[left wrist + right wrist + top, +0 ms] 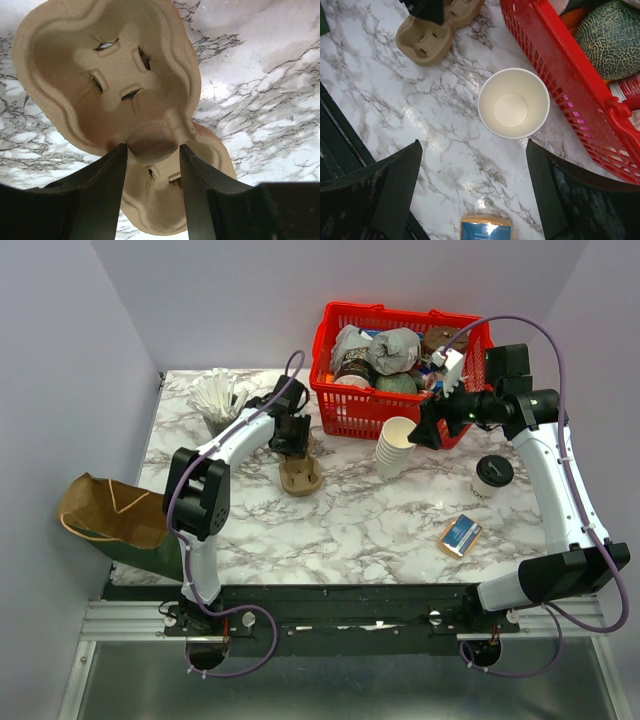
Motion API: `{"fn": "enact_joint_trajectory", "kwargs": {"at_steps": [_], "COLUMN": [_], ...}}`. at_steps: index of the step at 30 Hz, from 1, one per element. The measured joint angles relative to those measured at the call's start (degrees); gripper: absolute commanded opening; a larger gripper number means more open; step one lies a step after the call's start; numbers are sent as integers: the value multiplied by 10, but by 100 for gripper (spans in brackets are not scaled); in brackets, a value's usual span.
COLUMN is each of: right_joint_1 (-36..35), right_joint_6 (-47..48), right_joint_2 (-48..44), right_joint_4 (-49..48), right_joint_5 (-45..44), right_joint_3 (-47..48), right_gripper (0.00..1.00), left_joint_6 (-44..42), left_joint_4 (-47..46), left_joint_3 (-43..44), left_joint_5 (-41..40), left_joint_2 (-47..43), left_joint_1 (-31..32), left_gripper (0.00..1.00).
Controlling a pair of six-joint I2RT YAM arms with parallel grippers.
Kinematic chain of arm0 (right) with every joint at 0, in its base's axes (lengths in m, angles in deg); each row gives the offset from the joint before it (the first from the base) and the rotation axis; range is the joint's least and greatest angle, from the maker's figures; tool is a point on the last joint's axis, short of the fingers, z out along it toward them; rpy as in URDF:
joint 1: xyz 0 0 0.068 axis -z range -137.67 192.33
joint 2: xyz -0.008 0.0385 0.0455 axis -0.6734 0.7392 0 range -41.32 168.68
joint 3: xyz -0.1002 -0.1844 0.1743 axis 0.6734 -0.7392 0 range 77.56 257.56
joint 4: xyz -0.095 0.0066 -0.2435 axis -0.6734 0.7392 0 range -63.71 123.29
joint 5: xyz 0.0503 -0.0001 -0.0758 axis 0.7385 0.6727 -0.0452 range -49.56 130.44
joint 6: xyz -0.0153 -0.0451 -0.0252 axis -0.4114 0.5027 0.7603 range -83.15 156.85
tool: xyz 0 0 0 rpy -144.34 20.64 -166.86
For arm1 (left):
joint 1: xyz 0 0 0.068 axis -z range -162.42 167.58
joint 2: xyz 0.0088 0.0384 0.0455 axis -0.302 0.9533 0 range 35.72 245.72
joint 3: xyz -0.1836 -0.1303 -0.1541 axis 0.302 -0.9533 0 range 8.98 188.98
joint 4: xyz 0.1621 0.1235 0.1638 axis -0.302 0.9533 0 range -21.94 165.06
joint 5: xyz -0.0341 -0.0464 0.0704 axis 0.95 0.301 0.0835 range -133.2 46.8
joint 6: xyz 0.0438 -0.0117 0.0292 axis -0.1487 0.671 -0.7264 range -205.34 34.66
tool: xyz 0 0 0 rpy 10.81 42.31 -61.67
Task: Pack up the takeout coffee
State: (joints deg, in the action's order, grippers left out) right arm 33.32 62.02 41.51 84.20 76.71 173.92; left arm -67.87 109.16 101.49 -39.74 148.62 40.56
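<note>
The cup tray (300, 477) lies flat on the table (350, 525), near the middle, with bare marble on its near side. The left gripper (152, 150) is right over it. Its two fingers (107, 180) stand on each side of the tray's thin middle part. I cannot tell if they squeeze it or only stand beside it.

The right gripper (473, 145) is spread wide with nothing in it, above the stack of paper cups (395, 447). The stack stands just beside the red basket (345, 412), so there is little room on that side. The coffee cup (492, 474) with the black lid stands apart, near the right edge. A blue packet (460, 535) lies near the front edge. A brown paper bag (105, 505) sits on the table at its front left corner.

The table is white marble with grey lines. Pale walls (60, 360) close it in on three sides.
</note>
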Motion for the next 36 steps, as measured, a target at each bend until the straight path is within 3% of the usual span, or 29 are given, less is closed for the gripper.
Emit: {"fn": "enact_joint_trajectory", "kwargs": {"at_steps": [9,22,28,32,36], "right_joint_1": [0,0,0,0,0], "right_joint_6": [0,2,3,3,3], "right_joint_2": [0,0,0,0,0], "right_joint_4": [0,0,0,0,0], "right_joint_5": [0,0,0,0,0], "right_joint_3": [0,0,0,0,-3], "right_gripper": [93,93,93,93,93], "left_joint_6": [27,56,65,60,39], "left_joint_4": [10,13,17,18,20], "left_joint_3": [0,5,8,11,18], "left_joint_5": [-42,-35,-42,-43,-43], "left_joint_2": [0,8,10,10,10], "left_joint_1": [4,8,8,8,7], "left_gripper": [55,52,31,0,0]}}
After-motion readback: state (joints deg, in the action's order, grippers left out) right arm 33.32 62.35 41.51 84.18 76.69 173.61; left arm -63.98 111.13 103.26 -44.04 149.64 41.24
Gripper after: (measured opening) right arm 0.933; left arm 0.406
